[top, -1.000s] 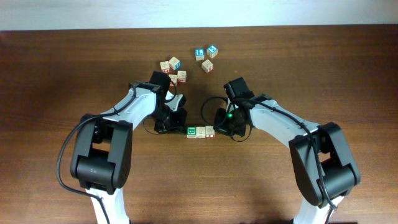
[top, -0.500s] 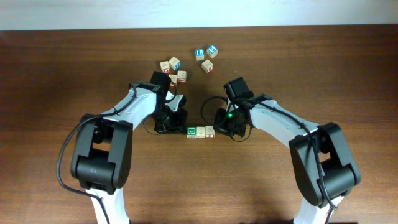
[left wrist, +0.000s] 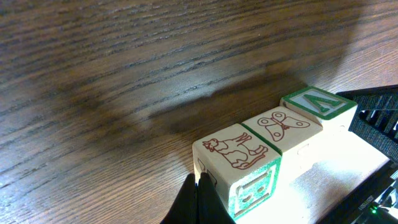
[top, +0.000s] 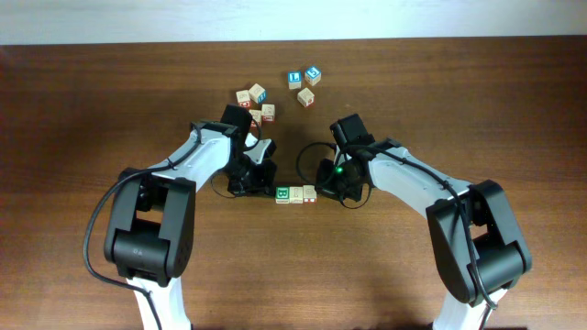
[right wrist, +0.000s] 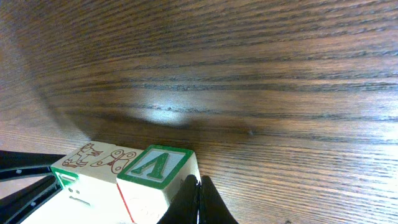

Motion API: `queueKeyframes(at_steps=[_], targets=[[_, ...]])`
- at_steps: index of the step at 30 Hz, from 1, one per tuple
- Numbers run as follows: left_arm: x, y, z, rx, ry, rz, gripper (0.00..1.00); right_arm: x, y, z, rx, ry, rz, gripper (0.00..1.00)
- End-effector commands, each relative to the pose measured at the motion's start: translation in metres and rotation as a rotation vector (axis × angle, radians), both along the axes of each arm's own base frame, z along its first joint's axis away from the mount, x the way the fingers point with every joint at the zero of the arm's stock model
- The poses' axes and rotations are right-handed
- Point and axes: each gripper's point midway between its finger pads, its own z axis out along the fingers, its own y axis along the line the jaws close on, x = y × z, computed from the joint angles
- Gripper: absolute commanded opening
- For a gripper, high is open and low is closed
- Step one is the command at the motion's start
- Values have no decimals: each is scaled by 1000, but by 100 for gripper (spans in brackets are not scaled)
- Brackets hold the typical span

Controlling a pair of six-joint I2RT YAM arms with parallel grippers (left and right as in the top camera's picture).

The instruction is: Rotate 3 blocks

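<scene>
Three blocks stand in a tight row on the wooden table: a green-faced one (top: 282, 194), a plain beige one (top: 296, 194) and a red-trimmed one (top: 311, 193). In the left wrist view the nearest block (left wrist: 239, 152) shows an animal drawing and a green letter side, the middle block (left wrist: 283, 126) a butterfly, the far block (left wrist: 318, 102) a green V. My left gripper (left wrist: 199, 191) is shut, its tips against the near block's end. In the right wrist view the V block (right wrist: 155, 167) is nearest, and my right gripper (right wrist: 199, 186) is shut, tips against its side.
Several loose letter cubes lie at the back of the table, among them blue-faced ones (top: 293, 78) (top: 313, 74) and beige ones (top: 305, 96) (top: 243, 97) (top: 268, 113). Both arms (top: 206, 151) (top: 404, 174) reach inward toward the row.
</scene>
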Motion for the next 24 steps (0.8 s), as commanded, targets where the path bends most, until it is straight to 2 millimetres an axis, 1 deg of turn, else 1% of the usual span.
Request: queueKeyframes(at_steps=[1,8,14,20,22,24], targets=[[3,-1,13,-30,-52,-30,0,-2,-3,-5,-11,9,-1,4],[5,1,14,-32,-56,-28,0,-2,-3,-5,-12,9,-2,4],[7,0,26,-39,-87,-28,0,-2,-3,-5,-15,8,-2,4],[5,1,23,-18,-85,-33,0,-2,-3,-5,-15,8,-2,4],[5,5,20,14,-87,-29,0,-2,-3,-5,-15,8,-2,4],[6,12,16,65,-71,21,0,-2,-3,-5,-15,8,-2,4]])
